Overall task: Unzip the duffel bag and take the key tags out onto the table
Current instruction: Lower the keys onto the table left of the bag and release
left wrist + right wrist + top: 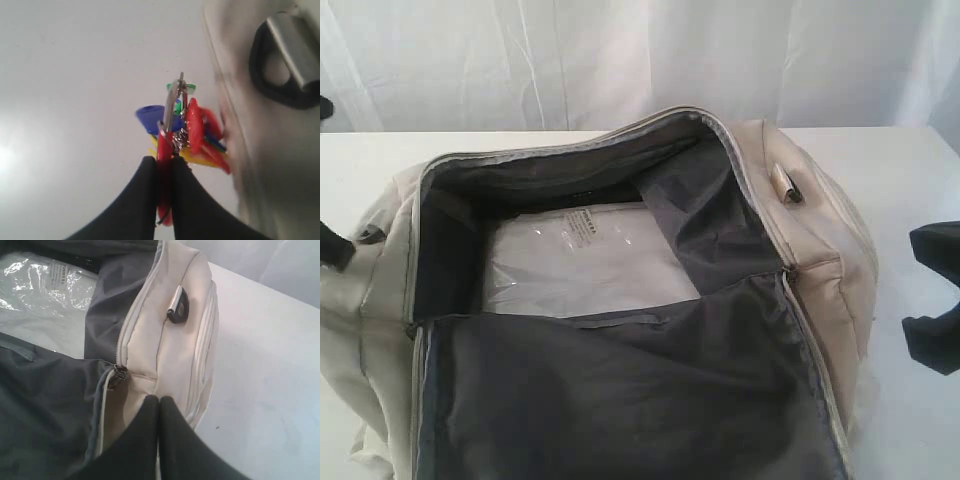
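- My left gripper (163, 162) is pinched tight on the key tags (195, 127) — a red, blue and yellow bunch, outside the duffel bag (280, 165), just beside it.
- Under them is bare table (75, 85); I cannot tell whether they touch it.
- My right gripper (159, 402) is closed and empty by the bag's end.
- The bag lies unzipped — only a clear packet (580, 260) shows inside.
- Left to do, I judge: set the tags down and release.

The duffel bag (820, 225) lies unzipped on the table (910, 165), clear packet (580, 270) inside.
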Motion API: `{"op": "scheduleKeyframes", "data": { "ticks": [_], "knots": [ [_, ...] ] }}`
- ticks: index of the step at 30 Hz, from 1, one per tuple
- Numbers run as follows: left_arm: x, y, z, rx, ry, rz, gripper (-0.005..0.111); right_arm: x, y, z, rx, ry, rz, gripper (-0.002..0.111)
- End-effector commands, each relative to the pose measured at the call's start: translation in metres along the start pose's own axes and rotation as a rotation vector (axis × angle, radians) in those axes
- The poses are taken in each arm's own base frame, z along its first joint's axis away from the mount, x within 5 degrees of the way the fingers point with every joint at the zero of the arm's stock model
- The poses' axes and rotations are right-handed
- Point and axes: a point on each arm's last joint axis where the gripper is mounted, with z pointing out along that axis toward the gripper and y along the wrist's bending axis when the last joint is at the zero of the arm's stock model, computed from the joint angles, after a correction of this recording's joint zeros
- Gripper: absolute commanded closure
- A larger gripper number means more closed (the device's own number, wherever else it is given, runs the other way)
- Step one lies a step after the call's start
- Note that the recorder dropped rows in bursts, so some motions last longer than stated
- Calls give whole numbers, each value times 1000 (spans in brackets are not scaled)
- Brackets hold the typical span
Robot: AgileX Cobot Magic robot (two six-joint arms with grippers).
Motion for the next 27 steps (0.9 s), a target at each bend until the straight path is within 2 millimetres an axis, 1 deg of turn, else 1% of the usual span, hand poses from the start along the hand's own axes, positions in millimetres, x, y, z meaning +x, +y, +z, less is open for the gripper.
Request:
{"op": "scheduleKeyframes", "data": {
  "ticks": [1, 4, 8, 11, 13, 14, 17, 20, 23, 25, 27],
  "knots": [
    [-13, -27, 29, 155, -28, -77, 107, 1, 0, -1, -5, -4, 5, 108],
    [-25, -44, 42, 263, -81, -132, 107, 1, 0, -1, -5, -4, 5, 108],
    [-44, -57, 52, 352, -129, -196, 107, 1, 0, -1, -6, -6, 6, 108],
    [-60, -66, 57, 393, -123, -174, 107, 0, 1, -1, -10, -9, 8, 108],
    [-70, -75, 61, 429, -117, -150, 107, 0, 1, -1, -10, -11, 7, 108],
    [-75, -79, 66, 453, -104, -160, 107, 0, 1, -1, -10, -11, 7, 108],
    [-89, -94, 70, 530, -98, -156, 107, 0, 1, -2, -11, -15, 9, 108],
    [-96, -113, 70, 594, -95, -114, 107, 0, 0, -5, -14, -35, 13, 108],
    [-101, -128, 67, 612, -90, -54, 107, -1, -2, -8, -13, -52, 15, 108],
    [-103, -128, 66, 615, -83, -49, 107, -1, -2, -9, -14, -58, 18, 108],
    [-104, -124, 61, 603, -71, -28, 107, -1, -2, -9, -12, -58, 16, 108]
  ]
}}
